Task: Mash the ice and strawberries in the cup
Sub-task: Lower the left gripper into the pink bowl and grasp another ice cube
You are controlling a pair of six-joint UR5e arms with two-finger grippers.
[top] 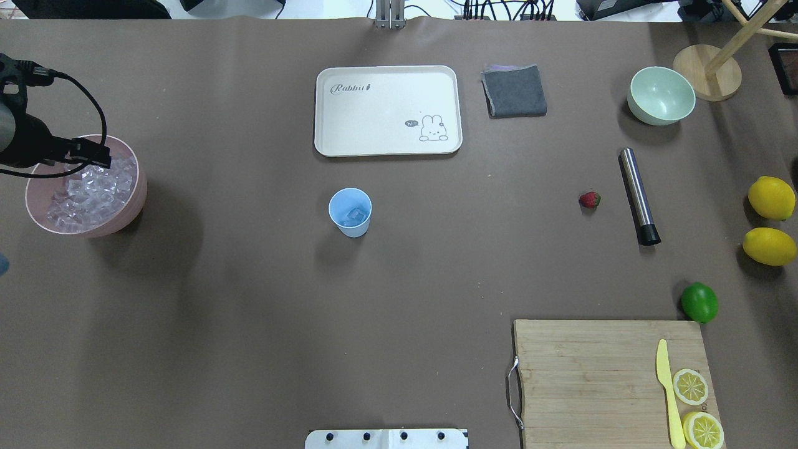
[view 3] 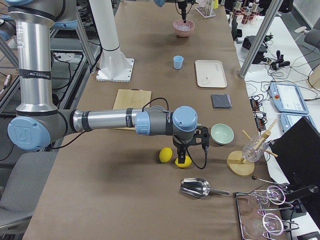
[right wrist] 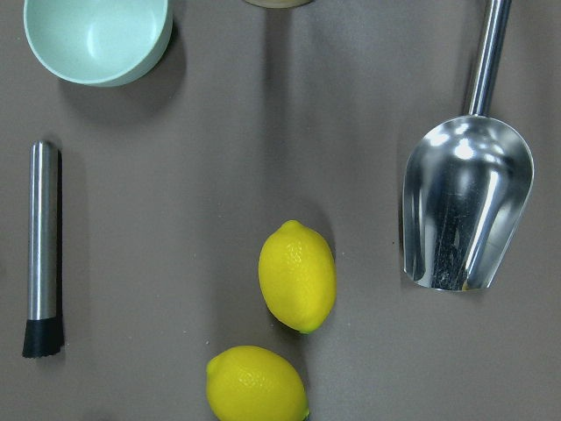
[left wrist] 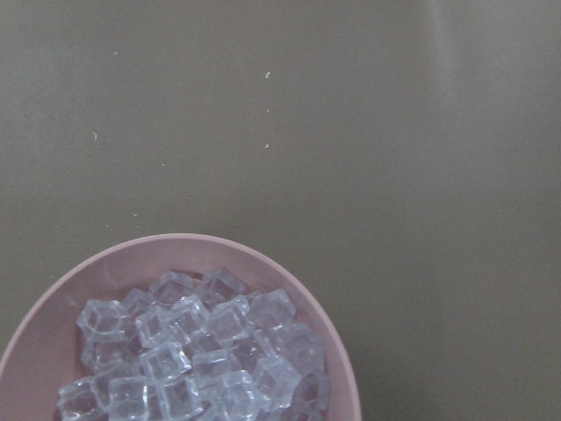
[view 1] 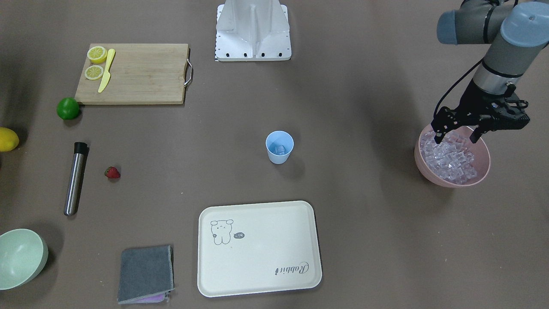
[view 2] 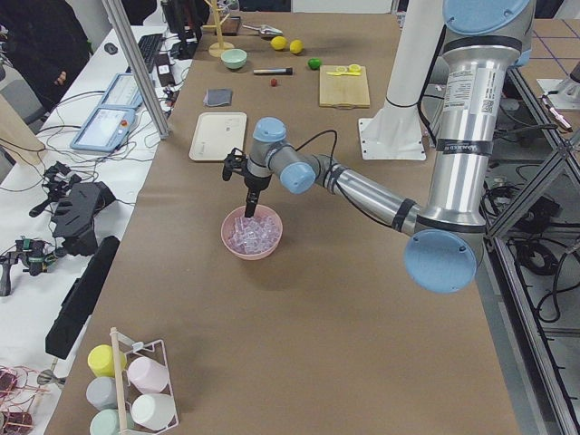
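Note:
The light-blue cup (view 1: 279, 148) stands upright mid-table with a piece of ice (view 1: 280, 149) at its bottom. Many more ice cubes (view 1: 450, 159) fill a pink bowl (view 1: 482, 169) at the table's end. My left gripper (view 1: 456, 137) hangs just over that bowl's far rim, open, its fingers spread with nothing between them. The red strawberry (view 1: 112, 172) lies alone on the table, far from both grippers. My right gripper (view 3: 182, 152) hovers over two lemons (right wrist: 297, 275) at the other end; it is open.
A steel muddler (view 1: 76, 178) lies beside the strawberry. In front of the cup are a cream tray (view 1: 259, 249) and a grey cloth (view 1: 146, 274). A green bowl (view 1: 19, 257), a lime (view 1: 68, 108), a cutting board (view 1: 137, 73) with lemon slices and a yellow knife, and a metal scoop (right wrist: 465, 215) are around.

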